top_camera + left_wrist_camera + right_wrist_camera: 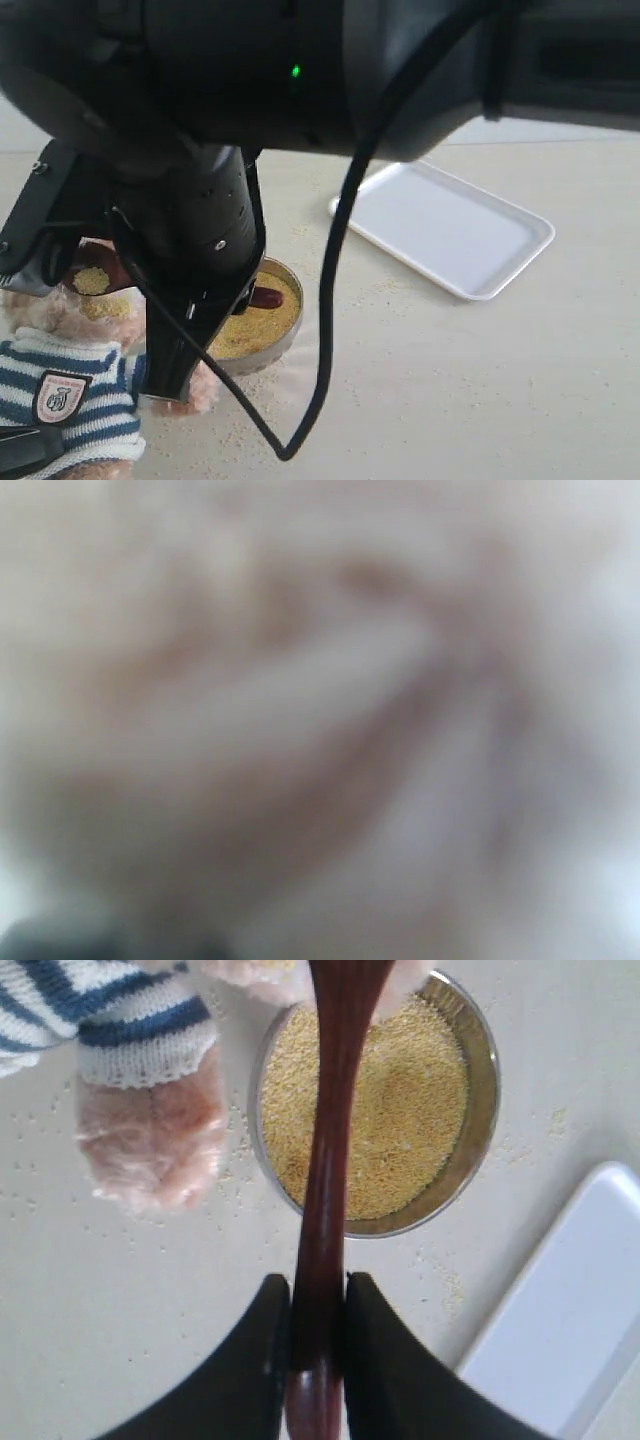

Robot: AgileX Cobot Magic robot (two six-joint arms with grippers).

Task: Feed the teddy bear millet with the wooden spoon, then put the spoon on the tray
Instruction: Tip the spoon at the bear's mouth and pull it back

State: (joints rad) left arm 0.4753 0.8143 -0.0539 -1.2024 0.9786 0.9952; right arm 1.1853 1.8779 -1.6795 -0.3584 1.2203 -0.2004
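The right jaws are clamping the handle of the wooden spoon [325, 1160], which is reaching over the metal bowl [482, 1110] of millet [400, 1110] and carrying grains at the face of the teddy bear [95, 415]. Its shield badge [60, 397] is showing a mark too small to read. The left wrist view is blurring out, so I cannot tell how the left jaws stand. The tray [450, 230] is lying apart on the surface [480, 390].

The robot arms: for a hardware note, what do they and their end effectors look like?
The arm filling the exterior view is black with rounded housings, a small green indicator light and a thin black cable looping down. The right end effector has two smooth black fingers with curved outer edges. The left wrist view is too blurred to show anything of that side.
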